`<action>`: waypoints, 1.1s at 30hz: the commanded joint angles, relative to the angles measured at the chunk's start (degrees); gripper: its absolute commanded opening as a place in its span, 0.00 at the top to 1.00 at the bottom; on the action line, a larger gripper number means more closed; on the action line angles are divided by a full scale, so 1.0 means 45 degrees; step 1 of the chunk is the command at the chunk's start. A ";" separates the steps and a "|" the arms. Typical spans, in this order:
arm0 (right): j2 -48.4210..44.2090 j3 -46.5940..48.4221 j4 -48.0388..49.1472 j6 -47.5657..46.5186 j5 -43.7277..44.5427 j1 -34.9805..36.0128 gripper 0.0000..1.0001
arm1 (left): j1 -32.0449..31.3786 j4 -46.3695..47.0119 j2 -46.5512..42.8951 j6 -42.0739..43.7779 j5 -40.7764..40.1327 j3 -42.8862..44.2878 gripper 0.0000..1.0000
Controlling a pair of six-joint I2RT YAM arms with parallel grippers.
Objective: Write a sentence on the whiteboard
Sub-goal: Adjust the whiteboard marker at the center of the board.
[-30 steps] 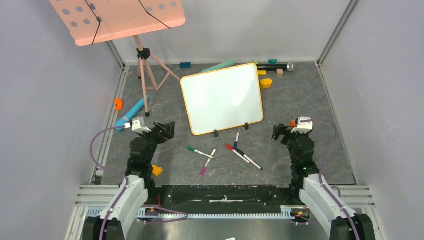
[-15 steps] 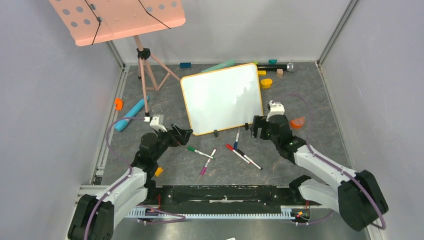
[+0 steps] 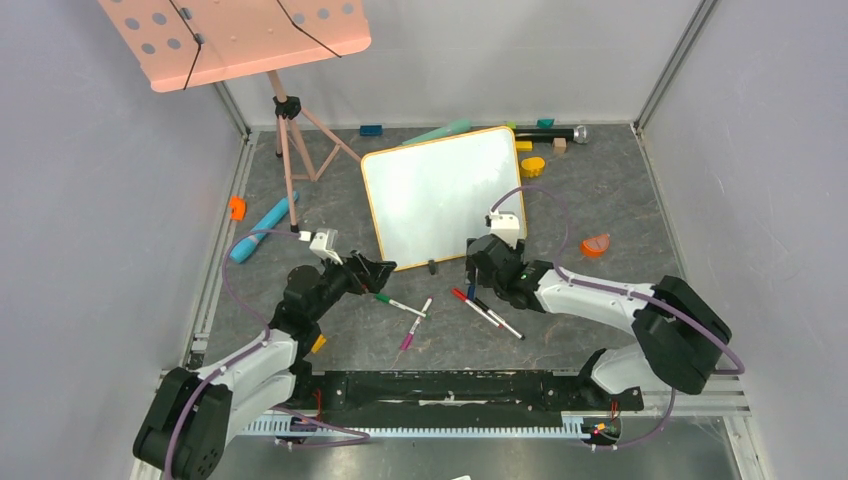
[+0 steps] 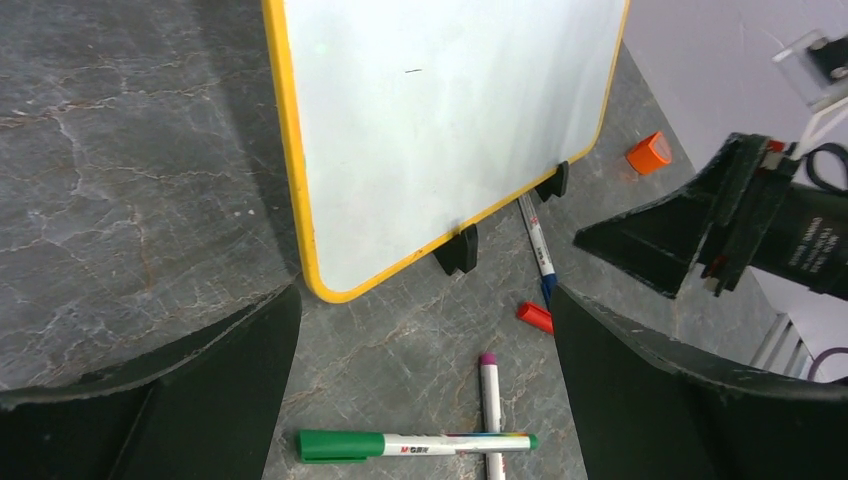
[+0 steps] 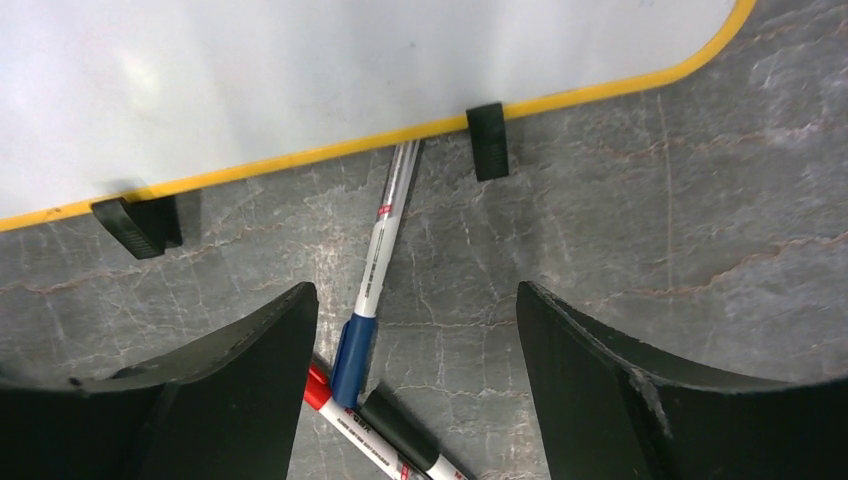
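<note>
The whiteboard (image 3: 445, 195) stands tilted on two black clip feet (image 5: 487, 140) at mid-table, and its face is blank. No blue sentence shows on it. Several markers lie in front of it: blue (image 5: 375, 270), red (image 5: 340, 415), black (image 5: 400, 430), green (image 4: 400, 445) and purple (image 4: 490, 400). My right gripper (image 3: 480, 270) is open and empty, low over the blue marker (image 3: 473, 285), with its jaws either side of it (image 5: 415, 295). My left gripper (image 3: 385, 268) is open and empty by the board's near-left corner (image 4: 425, 300), above the green marker (image 3: 398, 303).
A pink music stand (image 3: 235, 35) on a tripod (image 3: 295, 140) stands at the back left. A blue cylinder (image 3: 262, 228) and an orange piece (image 3: 237, 207) lie at the left. An orange cap (image 3: 596, 243) lies at the right. Small toys (image 3: 532, 165) line the back wall.
Both arms have moved inward, towards each other. The right gripper swung left to the blue marker. The left gripper moved right to the board's near-left corner.
</note>
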 commanded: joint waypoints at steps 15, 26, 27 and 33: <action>0.1752 0.0007 0.0260 0.1127 -0.0777 0.0718 0.76 | -0.0152 0.1191 -0.0379 0.0430 0.0545 -0.0098 0.00; -0.1035 -0.1992 -0.0172 0.0561 -0.1988 0.0465 0.96 | -0.0142 -0.0234 -0.1364 0.0671 -0.0283 0.0044 0.00; -0.1194 -0.2044 -0.0282 0.0501 -0.2057 0.0442 0.94 | -0.0135 -0.0354 -0.1486 0.0693 -0.0406 0.0021 0.00; -0.2207 -0.1773 -0.0634 -0.0849 -0.2771 -0.0701 0.34 | -0.0130 -0.1160 -0.1786 0.1112 -0.1483 0.0292 0.00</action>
